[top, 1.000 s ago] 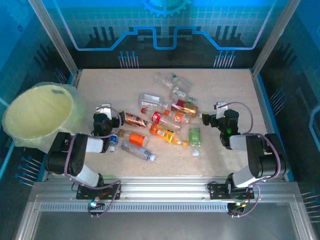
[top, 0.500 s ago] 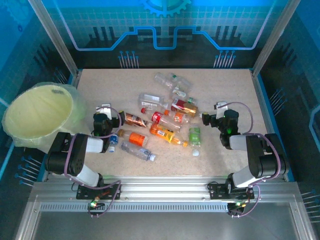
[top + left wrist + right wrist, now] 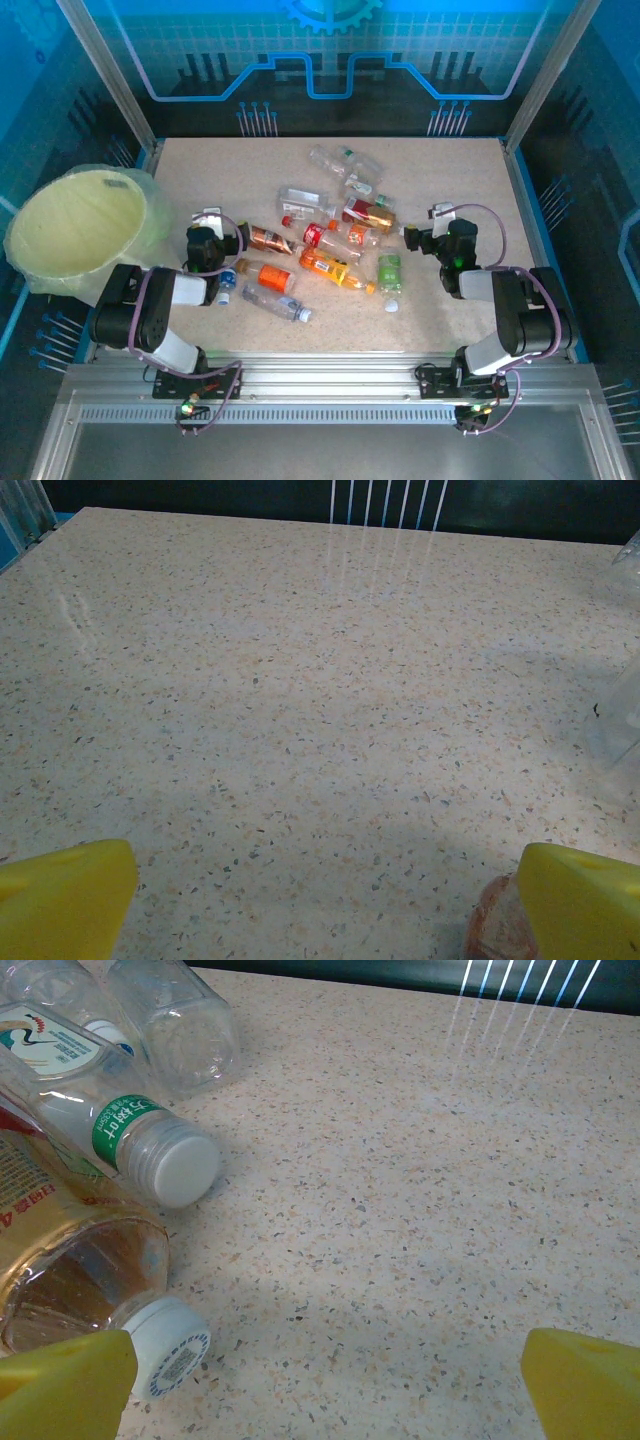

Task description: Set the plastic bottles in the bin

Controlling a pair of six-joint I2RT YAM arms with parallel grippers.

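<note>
Several plastic bottles (image 3: 330, 230) lie scattered across the middle of the speckled table, clear, orange, red, brown and green. The pale yellow bin (image 3: 75, 222) with its bag stands off the table's left edge. My left gripper (image 3: 210, 240) rests low at the left of the pile, open, with bare table between its yellow fingertips (image 3: 65, 895); a brown bottle end (image 3: 492, 925) shows by the right tip. My right gripper (image 3: 432, 238) sits at the pile's right, open and holding nothing. In its wrist view a white-capped brown bottle (image 3: 80, 1295) and a green-labelled clear bottle (image 3: 110, 1125) lie to the left.
A white cap (image 3: 392, 305) is on the green bottle (image 3: 389, 272). A clear bottle with a blue cap (image 3: 275, 302) lies nearest the front. Aluminium frame posts stand at the back corners. Bare table stretches along the back and right side.
</note>
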